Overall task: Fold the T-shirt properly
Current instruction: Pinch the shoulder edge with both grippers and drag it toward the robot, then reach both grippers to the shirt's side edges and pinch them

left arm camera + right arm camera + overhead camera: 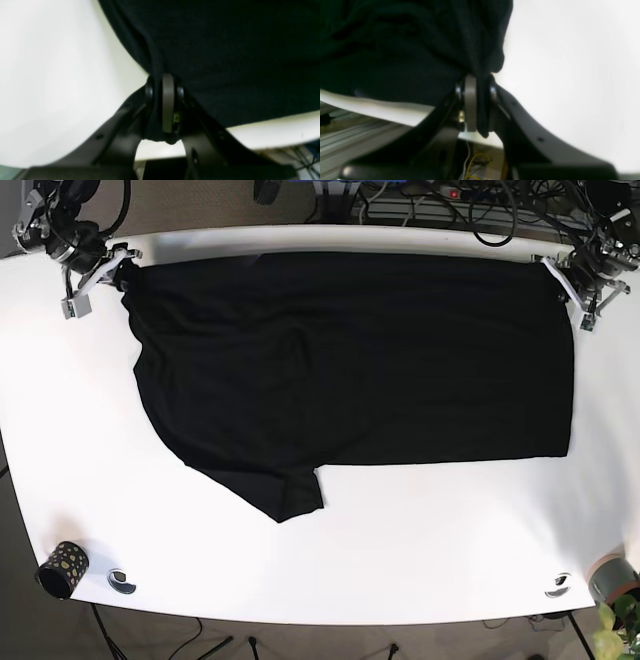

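White counter (400, 530) fills most of the base view. Black T-shirt (350, 360) lies spread across its far half, long edge running along the back rim, one sleeve (285, 495) sticking out toward the near side. Fabric is mostly flat, some ripples near the corner on the view's left.

Left gripper (162, 105) is at the far corner on the view's right, pinching the shirt's edge; wrist view shows cloth sandwiched between the pads, a small tuft poking out below. Right gripper (476, 107) is at the opposite far corner, also clamped on a bunched bit of hem.

Looks like both corners are about to be let go at the end of a move.

Risks:
- Bites are shallow and right at the edge; a fast pull could slip the cloth out.
- Right side is gripping bunched fabric, so that corner may fold skewed.
- Uneven arm travel would twist the panel.
- Loose sleeve could tuck under.

Small dotted cup (62, 565) at the near corner, well apart from everything.
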{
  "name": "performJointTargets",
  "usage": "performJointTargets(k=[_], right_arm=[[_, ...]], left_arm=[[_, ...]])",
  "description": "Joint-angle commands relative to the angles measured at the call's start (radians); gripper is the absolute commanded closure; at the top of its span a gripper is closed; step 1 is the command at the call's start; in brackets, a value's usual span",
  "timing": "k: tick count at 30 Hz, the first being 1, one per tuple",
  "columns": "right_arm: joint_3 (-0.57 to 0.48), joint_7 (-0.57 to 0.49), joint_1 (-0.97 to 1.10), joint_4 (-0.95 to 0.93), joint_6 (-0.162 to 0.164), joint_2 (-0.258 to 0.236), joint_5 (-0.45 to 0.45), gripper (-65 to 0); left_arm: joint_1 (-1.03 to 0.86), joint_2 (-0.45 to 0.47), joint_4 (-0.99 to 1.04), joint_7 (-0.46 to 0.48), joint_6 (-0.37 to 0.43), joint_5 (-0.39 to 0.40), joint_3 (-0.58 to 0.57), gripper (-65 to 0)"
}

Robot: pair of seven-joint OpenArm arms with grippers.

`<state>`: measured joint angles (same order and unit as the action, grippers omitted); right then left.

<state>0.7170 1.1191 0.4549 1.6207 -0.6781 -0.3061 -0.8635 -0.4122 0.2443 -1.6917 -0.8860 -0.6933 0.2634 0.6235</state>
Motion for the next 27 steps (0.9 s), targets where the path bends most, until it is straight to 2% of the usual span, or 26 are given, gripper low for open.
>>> performJointTargets(k=[1, 3, 5, 7, 9, 10, 11, 14, 16, 17, 22, 27], right_arm=[[0.01, -0.02, 0.022, 0.033, -0.004, 0.003, -0.015, -3.5], [0.01, -0.02, 0.029, 0.033, -0.004, 0.006, -0.013, -3.5], [0.01, -0.021, 0.031, 0.028, -0.002, 0.008, -0.009, -4.1], [0.01, -0.021, 0.031, 0.028, -0.001, 0.009, 0.01, -8.7], [0.01, -0.021, 0.028, 0.033, -0.001, 0.011, 0.062, -21.9], [0.01, -0.021, 0.026, 0.033, -0.001, 0.011, 0.074, -27.3], [0.01, -0.023, 0.025, 0.033, -0.001, 0.011, 0.091, -36.0], [0.033, -0.032, 0.025, 0.036, -0.002, 0.011, 0.094, -55.3], [0.057, -0.049, 0.025, 0.056, -0.002, 0.011, 0.103, -61.4], [0.068, -0.066, 0.025, 0.071, -0.002, 0.011, 0.109, -62.9], [0.071, -0.142, 0.011, 0.103, -0.002, 0.005, 0.174, -61.8], [0.069, -0.147, -0.074, 0.122, -0.009, 0.005, 0.234, -61.8]], left_arm=[[-0.024, 0.016, -0.035, 0.015, -0.005, 0.009, 0.006, -1.0], [-0.034, 0.016, -0.035, 0.015, -0.005, 0.009, 0.006, -6.9], [-0.038, 0.016, -0.035, 0.015, -0.005, 0.009, 0.006, -17.5], [-0.035, 0.016, -0.035, 0.015, -0.005, 0.009, 0.006, -25.6], [-0.032, 0.016, -0.035, 0.015, -0.005, 0.009, 0.006, -34.0], [-0.03, 0.016, -0.035, 0.015, -0.005, 0.009, 0.005, -36.2], [-0.026, 0.016, -0.035, 0.015, -0.005, 0.009, 0.005, -38.3], [0.012, 0.016, -0.034, 0.011, -0.005, 0.009, -0.001, -38.8], [0.029, 0.016, -0.035, -0.005, -0.005, 0.015, 0.002, -38.8], [0.043, 0.016, -0.037, -0.009, -0.005, 0.017, 0.002, -38.8], [0.117, 0.016, -0.077, -0.011, -0.005, 0.017, -0.003, -38.8], [0.186, 0.013, -0.08, -0.011, -0.005, 0.014, -0.057, -38.8]])
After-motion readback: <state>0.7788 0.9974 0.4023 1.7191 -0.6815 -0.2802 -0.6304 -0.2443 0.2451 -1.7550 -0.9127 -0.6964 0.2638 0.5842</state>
